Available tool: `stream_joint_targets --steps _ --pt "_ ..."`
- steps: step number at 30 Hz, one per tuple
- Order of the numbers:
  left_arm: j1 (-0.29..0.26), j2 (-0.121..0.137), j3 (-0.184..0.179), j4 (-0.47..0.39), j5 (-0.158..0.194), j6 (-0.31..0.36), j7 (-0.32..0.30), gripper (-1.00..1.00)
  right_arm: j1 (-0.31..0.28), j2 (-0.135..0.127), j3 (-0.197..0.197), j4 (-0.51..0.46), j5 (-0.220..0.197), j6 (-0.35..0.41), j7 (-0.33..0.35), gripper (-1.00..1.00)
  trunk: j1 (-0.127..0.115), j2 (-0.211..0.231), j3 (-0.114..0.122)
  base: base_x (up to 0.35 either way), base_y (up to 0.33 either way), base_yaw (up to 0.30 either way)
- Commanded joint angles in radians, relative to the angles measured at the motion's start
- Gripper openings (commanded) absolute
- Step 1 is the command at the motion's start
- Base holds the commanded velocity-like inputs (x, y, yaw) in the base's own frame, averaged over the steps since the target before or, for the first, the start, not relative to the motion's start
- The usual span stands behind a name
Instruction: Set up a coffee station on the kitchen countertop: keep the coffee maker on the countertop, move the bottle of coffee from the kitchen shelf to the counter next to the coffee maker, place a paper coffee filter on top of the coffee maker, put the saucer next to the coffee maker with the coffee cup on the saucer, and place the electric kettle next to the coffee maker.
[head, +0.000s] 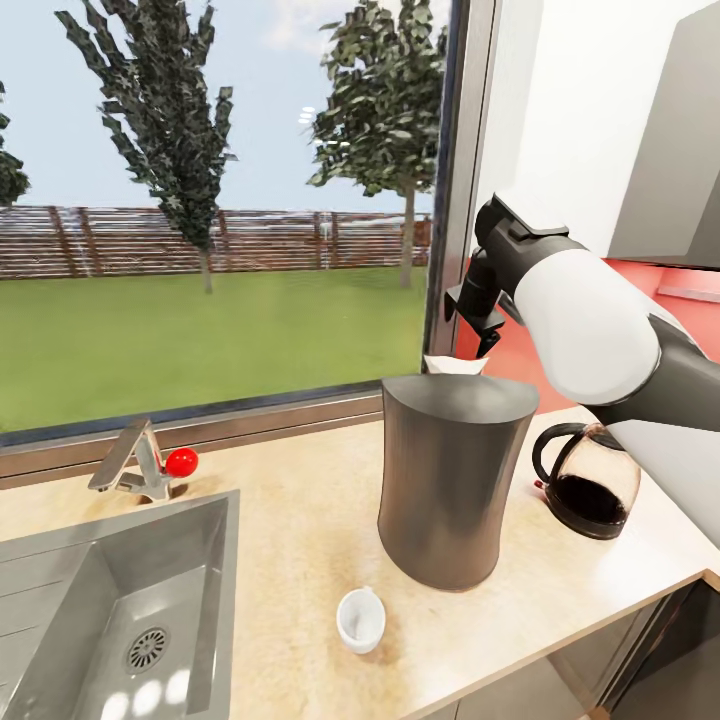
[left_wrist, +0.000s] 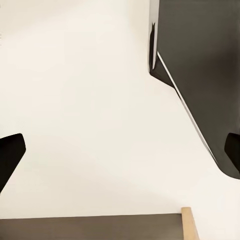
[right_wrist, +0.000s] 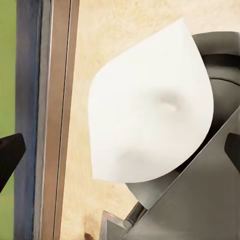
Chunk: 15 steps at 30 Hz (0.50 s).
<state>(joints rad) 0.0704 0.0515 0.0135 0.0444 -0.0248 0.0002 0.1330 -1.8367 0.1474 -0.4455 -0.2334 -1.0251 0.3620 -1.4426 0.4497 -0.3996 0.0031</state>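
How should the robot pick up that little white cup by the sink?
Judging by its pose, come straight down from above: the tiny white round cup stands upright and open on the beige countertop, so the tool could pinch its rim, one finger inside.

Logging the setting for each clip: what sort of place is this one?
A simulated home kitchen, most likely: a beige countertop with a steel sink and tap under a garden window, with a coffee maker, glass kettle and small white cup on it.
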Motion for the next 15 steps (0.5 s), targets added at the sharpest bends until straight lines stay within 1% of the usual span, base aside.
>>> stream_joint_targets --steps 1,3,6,15 --pt "0.000 0.000 0.001 0.000 -0.003 0.000 0.003 1.00 0.001 0.000 0.004 -0.002 -0.007 0.011 -0.005 1.00 0.000 0.000 0.000 -0.009 0.000 0.000" --pt "0.000 -0.001 0.001 0.000 -0.003 0.000 0.004 1.00 0.001 0.000 0.004 -0.002 -0.007 0.011 -0.005 1.00 0.000 0.000 0.000 -0.096 -0.046 0.000" --pt "0.000 -0.001 0.002 -0.001 -0.003 0.001 0.007 1.00 0.001 0.000 0.004 -0.003 -0.007 0.011 -0.005 1.00 0.000 0.000 0.000 -0.206 -0.121 0.000" --pt "0.000 -0.002 0.000 -0.001 -0.003 0.001 0.009 1.00 0.001 0.000 0.004 -0.006 -0.007 0.010 -0.005 1.00 0.000 0.000 0.000 -0.285 -0.131 0.000"
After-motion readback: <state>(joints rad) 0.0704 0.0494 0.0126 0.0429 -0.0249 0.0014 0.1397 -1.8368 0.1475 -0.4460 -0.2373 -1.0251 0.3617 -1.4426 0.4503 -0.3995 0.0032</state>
